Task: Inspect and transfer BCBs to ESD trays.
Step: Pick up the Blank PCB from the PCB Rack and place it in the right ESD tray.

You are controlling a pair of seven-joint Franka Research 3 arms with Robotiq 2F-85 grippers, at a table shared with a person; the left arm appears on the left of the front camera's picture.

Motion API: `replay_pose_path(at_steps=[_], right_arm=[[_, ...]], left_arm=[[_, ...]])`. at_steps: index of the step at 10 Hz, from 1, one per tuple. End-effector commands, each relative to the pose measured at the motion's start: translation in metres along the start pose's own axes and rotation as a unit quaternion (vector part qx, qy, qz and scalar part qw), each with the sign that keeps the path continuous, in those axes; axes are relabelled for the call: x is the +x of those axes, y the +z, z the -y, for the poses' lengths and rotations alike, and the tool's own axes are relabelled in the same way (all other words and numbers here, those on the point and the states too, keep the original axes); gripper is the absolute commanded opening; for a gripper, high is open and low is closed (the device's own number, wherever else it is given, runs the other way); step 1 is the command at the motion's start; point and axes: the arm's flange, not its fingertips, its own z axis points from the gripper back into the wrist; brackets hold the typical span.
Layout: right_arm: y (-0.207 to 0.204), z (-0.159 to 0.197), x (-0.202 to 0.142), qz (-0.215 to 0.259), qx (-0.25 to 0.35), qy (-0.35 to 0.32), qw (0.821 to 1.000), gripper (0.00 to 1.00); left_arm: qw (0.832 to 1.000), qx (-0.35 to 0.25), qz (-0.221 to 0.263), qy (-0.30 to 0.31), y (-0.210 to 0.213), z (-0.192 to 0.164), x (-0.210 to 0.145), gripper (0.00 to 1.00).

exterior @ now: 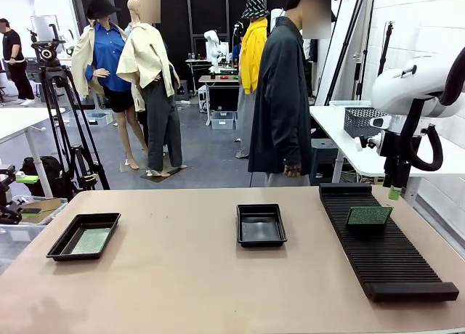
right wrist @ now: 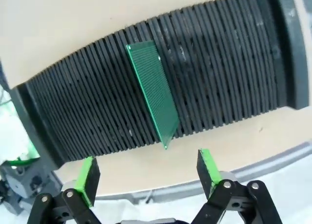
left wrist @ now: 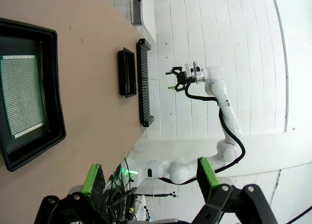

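Front view: the table [exterior: 203,276] has a matte tan top. Near its left edge lies the left tray [exterior: 59,245], shallow black plastic with a sloping rim and rounded corners. The flat board [exterior: 91,240], thin, pale speckled green and rectangular, lies on its floor. The middle tray [exterior: 261,241], of the same make and with a glossy floor, sits at the centre towards the far edge. Along the right edge runs the rack [exterior: 392,265], long, black and closely ribbed. The standing board [exterior: 369,216] is set on edge in a slot near its far end. The white right arm [exterior: 410,87] hangs over the far right corner. A person [exterior: 282,109] in a dark coat stands beyond the far edge.

Left wrist view: the left gripper [left wrist: 149,180] stands wide apart with its green pads clear of everything, holding nothing. The flat board [left wrist: 22,95] shows a fine dotted grid with a paler border and lies square inside the left tray [left wrist: 54,87]. Farther along the table, the middle tray [left wrist: 126,73] lies just beside the rack [left wrist: 145,85].

Right wrist view: the right gripper [right wrist: 147,174] is also fully spread and grips nothing, poised above the table edge beside the rack [right wrist: 83,107]. The standing board [right wrist: 153,95] leans in one slot, its lower corner reaching the rack's near rim.
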Motion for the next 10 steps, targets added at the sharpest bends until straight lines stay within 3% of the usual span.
replay_pose_path(at_steps=[1, 5, 7, 10], right_arm=[[0.0, 0.011, 0.006, -0.005, -0.022, 0.048, 0.999, 1.0], [-0.021, 0.016, 0.025, 0.024, -0.05, 0.097, 0.994, 1.0], [-0.033, 0.011, 0.033, 0.015, -0.083, 0.098, 0.992, 1.0], [-0.029, 0.015, 0.038, 0.009, -0.084, 0.113, 0.99, 1.0]], left_arm=[[1.0, 0.001, 0.0, -0.002, 0.001, 0.002, -0.001, 1.0], [1.0, 0.001, 0.0, -0.002, 0.001, 0.002, -0.001, 1.0], [1.0, 0.001, 0.0, -0.002, 0.001, 0.002, -0.001, 1.0], [1.0, 0.001, 0.0, -0.002, 0.001, 0.002, -0.001, 1.0]])
